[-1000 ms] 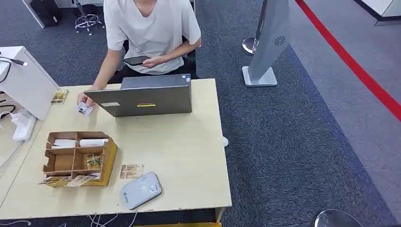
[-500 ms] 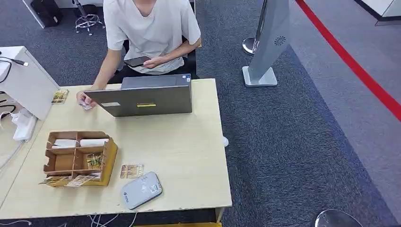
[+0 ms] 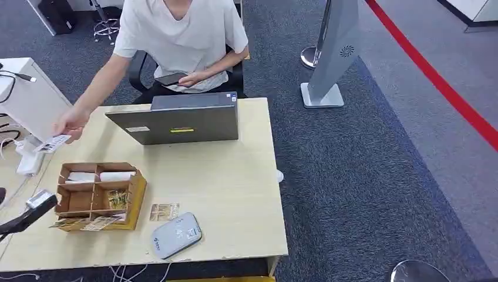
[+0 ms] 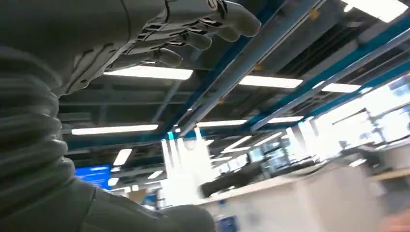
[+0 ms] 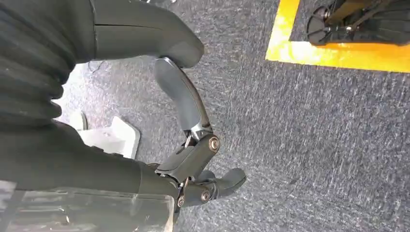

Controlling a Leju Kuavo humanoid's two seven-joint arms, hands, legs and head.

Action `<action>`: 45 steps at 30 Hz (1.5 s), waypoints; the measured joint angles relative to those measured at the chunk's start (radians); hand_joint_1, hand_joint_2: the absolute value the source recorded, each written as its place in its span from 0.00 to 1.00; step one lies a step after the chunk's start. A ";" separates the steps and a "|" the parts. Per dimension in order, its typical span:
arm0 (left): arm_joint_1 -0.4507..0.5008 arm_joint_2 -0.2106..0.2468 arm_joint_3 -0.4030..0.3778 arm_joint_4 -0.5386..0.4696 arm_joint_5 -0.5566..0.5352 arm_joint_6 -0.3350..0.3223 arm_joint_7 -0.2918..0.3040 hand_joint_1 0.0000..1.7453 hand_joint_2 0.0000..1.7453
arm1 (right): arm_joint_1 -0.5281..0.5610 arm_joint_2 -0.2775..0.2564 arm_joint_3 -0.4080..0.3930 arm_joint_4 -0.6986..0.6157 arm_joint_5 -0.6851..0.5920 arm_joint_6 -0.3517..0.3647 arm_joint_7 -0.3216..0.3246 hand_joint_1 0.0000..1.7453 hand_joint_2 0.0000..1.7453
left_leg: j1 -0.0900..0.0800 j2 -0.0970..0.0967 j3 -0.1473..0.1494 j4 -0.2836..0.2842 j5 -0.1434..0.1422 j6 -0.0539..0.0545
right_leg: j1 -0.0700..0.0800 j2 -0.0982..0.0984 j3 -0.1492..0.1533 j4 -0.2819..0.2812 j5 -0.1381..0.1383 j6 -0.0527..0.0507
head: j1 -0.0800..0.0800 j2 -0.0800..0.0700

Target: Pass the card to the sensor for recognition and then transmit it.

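My left hand (image 4: 183, 34) is raised at the table's left edge, fingers spread, holding nothing; my right hand (image 5: 193, 159) hangs over grey carpet, fingers loosely apart, empty; a person's hand (image 3: 71, 122) holds a small white card (image 3: 51, 143) out beyond the brown wooden organiser tray (image 3: 138, 194); the grey rounded card sensor (image 3: 175, 236) lies near the pale wooden table's (image 3: 235, 194) front edge.

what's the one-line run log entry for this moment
person's hand holds card out past table edge | left hand empty, raised | right hand hanging, empty | sensor untouched
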 joint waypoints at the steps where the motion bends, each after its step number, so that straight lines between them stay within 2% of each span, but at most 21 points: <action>1: -0.035 0.002 -0.060 -0.006 -0.022 -0.022 0.017 0.00 1.00 | 0.002 0.000 0.000 0.000 0.001 0.002 0.005 0.00 1.00 | 0.000 0.002 0.000 0.000 0.000 0.000 | 0.000 0.002 -0.002 0.000 0.001 0.000 | 0.000 0.000; 3: -0.115 -0.005 -0.176 -0.006 -0.072 -0.090 0.040 0.00 1.00 | 0.007 0.000 0.000 0.000 0.015 0.006 0.021 0.00 1.00 | 0.000 0.001 -0.001 0.001 0.001 0.001 | 0.000 0.002 -0.002 0.000 0.002 0.002 | 0.000 0.000; 5: -0.178 -0.014 -0.290 -0.006 -0.098 -0.131 0.065 0.00 1.00 | 0.006 0.000 0.001 0.000 0.018 0.010 0.028 0.00 1.00 | -0.001 0.002 -0.002 0.000 0.002 0.002 | -0.001 0.002 -0.003 0.000 0.003 0.002 | 0.000 0.000; 8: -0.239 -0.021 -0.421 -0.004 -0.110 -0.153 0.094 0.00 1.00 | 0.008 0.000 0.005 0.002 0.018 0.015 0.036 0.00 1.00 | -0.002 0.006 -0.002 0.000 0.002 0.002 | -0.001 0.007 -0.004 0.000 0.003 0.003 | 0.000 0.000; 11: -0.264 -0.022 -0.494 -0.003 -0.109 -0.154 0.106 0.00 1.00 | 0.013 0.000 0.009 0.004 0.018 0.016 0.039 0.00 1.00 | -0.002 0.006 -0.002 0.000 0.002 0.002 | -0.001 0.007 -0.004 0.000 0.003 0.003 | 0.000 0.000; 18: -0.278 -0.022 -0.556 0.000 -0.108 -0.153 0.110 0.00 1.00 | 0.014 0.000 0.011 0.005 0.018 0.016 0.040 0.00 1.00 | -0.002 0.006 -0.003 0.000 0.002 0.002 | -0.001 0.007 -0.006 0.000 0.003 0.003 | 0.000 0.000; 30: -0.278 -0.012 -0.567 0.000 -0.099 -0.151 0.121 0.00 1.00 | 0.020 0.000 0.011 0.006 0.018 0.013 0.031 0.00 1.00 | -0.002 0.006 -0.004 0.000 0.002 0.002 | -0.001 0.007 -0.006 0.000 0.003 0.003 | 0.000 0.000; 31: -0.278 -0.012 -0.567 0.000 -0.097 -0.151 0.122 1.00 1.00 | 0.020 0.000 0.011 0.006 0.018 0.013 0.029 0.00 1.00 | -0.002 0.006 -0.004 0.000 0.002 0.002 | -0.001 0.007 -0.006 0.000 0.003 0.003 | 0.000 0.000; 45: -0.254 0.004 -0.567 0.000 -0.063 -0.150 0.118 1.00 1.00 | 0.022 0.000 0.023 0.004 0.018 0.011 0.018 0.00 1.00 | -0.002 0.006 -0.004 0.000 0.002 0.002 | -0.001 0.007 -0.006 0.000 0.003 0.003 | 0.000 0.000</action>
